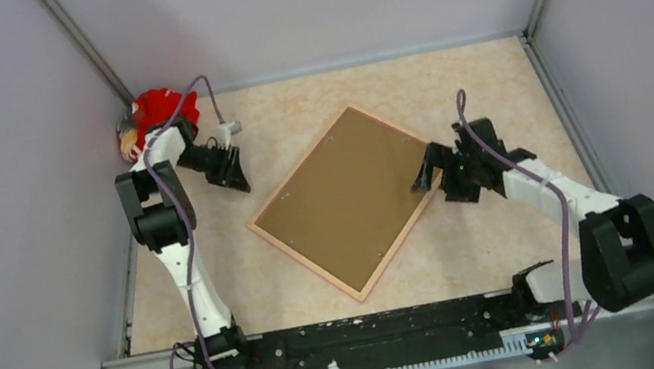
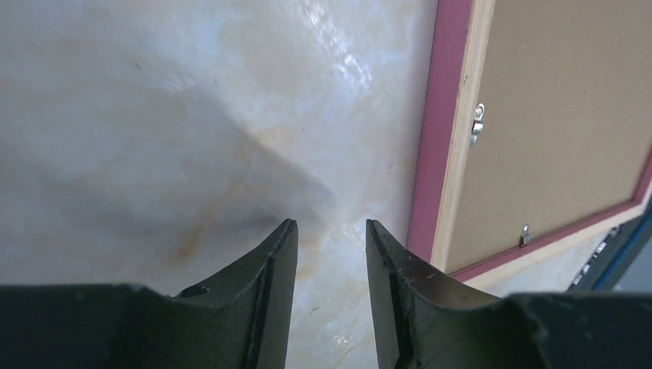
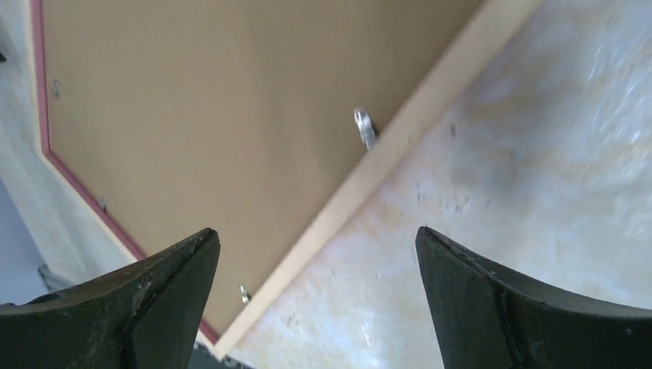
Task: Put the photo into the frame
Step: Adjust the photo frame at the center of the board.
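Note:
The frame (image 1: pixel 306 262) lies back-up and turned like a diamond in the middle of the table, with a thin pale wood rim (image 2: pixel 461 154) and a pink edge. A plain brown backing board (image 1: pixel 346 199) fills it, with small metal clips (image 2: pixel 477 123) along the rim. The photo is hidden. My left gripper (image 1: pixel 239 180) hovers over bare table left of the frame's upper-left side, open (image 2: pixel 330 223) with nothing between the fingers. My right gripper (image 1: pixel 423 178) is at the frame's right edge, wide open (image 3: pixel 317 238), straddling the rim (image 3: pixel 400 146) and holding nothing.
A red object (image 1: pixel 159 107) sits in the back left corner behind the left arm. Grey walls close in the table on three sides. A black rail (image 1: pixel 379 328) with the arm bases runs along the near edge.

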`<state>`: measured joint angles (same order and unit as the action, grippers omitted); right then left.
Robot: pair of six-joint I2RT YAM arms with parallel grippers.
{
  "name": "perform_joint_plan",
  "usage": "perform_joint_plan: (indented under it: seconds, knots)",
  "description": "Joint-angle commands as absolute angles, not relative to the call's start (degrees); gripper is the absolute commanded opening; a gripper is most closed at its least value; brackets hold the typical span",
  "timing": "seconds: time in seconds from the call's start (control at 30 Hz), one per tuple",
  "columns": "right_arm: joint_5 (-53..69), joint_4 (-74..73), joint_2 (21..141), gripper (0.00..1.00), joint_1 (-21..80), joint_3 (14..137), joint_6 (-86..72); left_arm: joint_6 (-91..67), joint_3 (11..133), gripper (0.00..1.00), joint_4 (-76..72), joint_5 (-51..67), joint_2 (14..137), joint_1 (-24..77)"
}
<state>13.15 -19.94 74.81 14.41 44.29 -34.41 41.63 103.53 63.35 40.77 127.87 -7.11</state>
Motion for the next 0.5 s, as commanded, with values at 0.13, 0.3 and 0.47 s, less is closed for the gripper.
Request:
perform_joint_plan:
  seconds: [0.13,0.3,0.47]
  knots:
    - [25.7,-11.5,68.6,0.99,14.9,33.4,-41.4,40.7,95.3,0.29,63.2,43.8,126.2,-4.2]
    - [27.4,-5.5,75.3,0.99,14.3,33.2,-42.2,42.4,87.2,0.27,61.7,45.4,122.2,-1.3]
    - [27.7,-3.8,82.7,0.99,11.3,38.1,-40.1,45.7,80.2,0.27,63.3,48.7,120.3,3.5]
